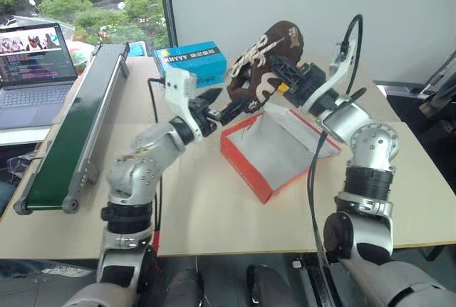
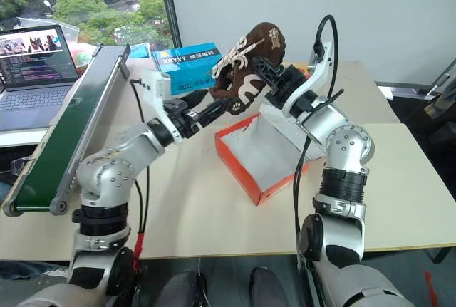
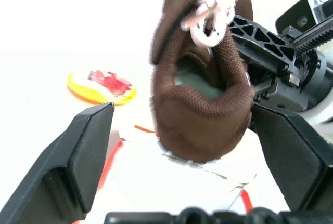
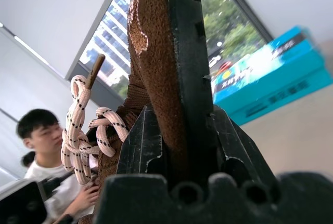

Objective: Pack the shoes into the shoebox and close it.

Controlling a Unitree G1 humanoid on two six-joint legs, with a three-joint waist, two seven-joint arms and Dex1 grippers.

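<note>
The right tool [image 1: 285, 73] was clamped on a dark brown shoe [image 1: 262, 65], holding it in the air above the open red shoebox [image 1: 274, 149] mid-desk [image 1: 214, 207], while the left tool [image 1: 226, 110], fingers spread apart, sat just left of the shoe's heel.

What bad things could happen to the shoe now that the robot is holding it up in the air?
The shoe hangs above the table, pinched by the right gripper near its sole only, so it might slip and fall outside the shoebox. The left gripper is open right beside the shoe and could bump it. The loose laces dangle and might snag on the fingers.
</note>
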